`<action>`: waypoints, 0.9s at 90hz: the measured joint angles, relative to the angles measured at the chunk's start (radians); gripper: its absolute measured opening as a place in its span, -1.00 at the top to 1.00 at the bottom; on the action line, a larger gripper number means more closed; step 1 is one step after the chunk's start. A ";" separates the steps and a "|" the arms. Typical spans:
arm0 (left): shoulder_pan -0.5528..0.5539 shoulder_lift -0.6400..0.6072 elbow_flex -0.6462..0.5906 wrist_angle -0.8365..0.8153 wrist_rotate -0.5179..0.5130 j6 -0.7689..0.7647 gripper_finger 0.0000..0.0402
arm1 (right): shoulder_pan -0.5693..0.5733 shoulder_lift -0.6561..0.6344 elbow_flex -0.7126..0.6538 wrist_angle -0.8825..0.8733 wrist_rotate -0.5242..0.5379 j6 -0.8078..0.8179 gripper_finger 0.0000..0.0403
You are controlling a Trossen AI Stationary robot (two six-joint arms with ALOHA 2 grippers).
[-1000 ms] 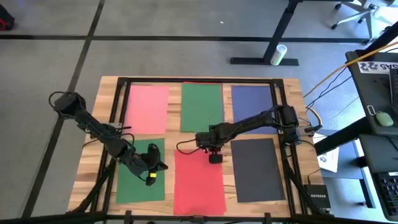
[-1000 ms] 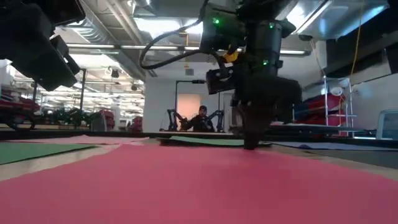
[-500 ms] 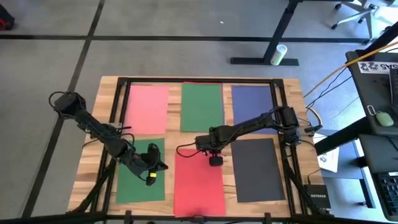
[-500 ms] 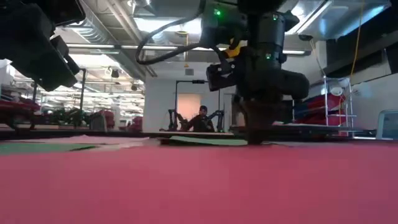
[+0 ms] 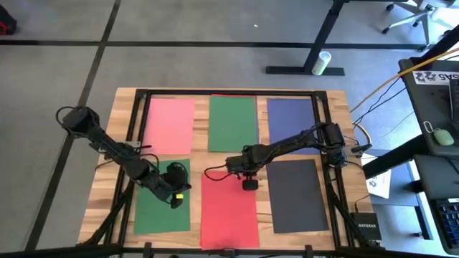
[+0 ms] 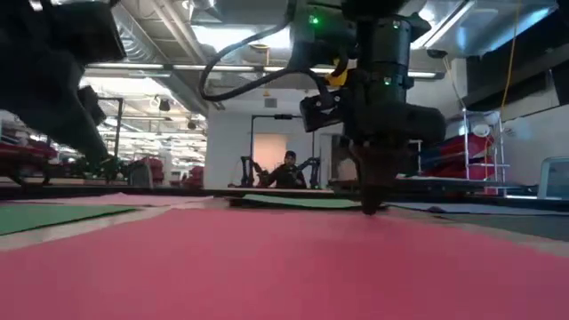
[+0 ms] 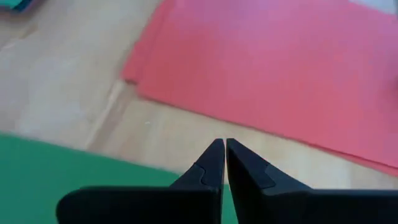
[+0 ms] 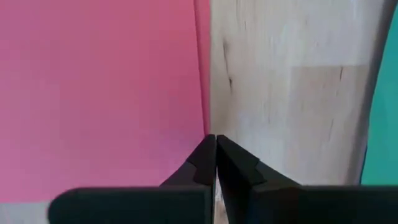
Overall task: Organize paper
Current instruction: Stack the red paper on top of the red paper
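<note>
Sheets of paper lie in two rows on the table. The right gripper, fingers pressed together, tip down on the far right corner of the near red sheet, whose long axis runs toward the table's near edge. The left gripper, fingers also together, hovers over the near green sheet, farther from the red one.

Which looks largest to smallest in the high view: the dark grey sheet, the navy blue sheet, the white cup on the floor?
1. The dark grey matte paper sheet looks largest.
2. The navy blue matte paper sheet looks smaller, partly because the right arm hides some of it.
3. The white cylindrical cup on the floor is by far the smallest.
</note>
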 joint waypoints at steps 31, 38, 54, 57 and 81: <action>0.101 0.157 0.000 0.090 0.049 0.050 1.00 | 0.000 -0.077 0.034 -0.091 0.061 0.048 1.00; 0.130 0.185 0.000 0.115 0.052 0.065 1.00 | 0.000 -0.091 0.034 -0.141 0.057 0.072 1.00; 0.189 0.219 0.002 0.133 0.070 0.085 1.00 | 0.015 -0.093 0.033 -0.196 0.059 0.099 1.00; 0.197 0.226 0.002 0.143 0.079 0.095 1.00 | 0.020 -0.093 0.033 -0.193 0.058 0.099 1.00; 0.253 0.229 0.001 0.185 0.088 0.161 1.00 | 0.040 -0.093 0.033 -0.184 0.058 0.108 1.00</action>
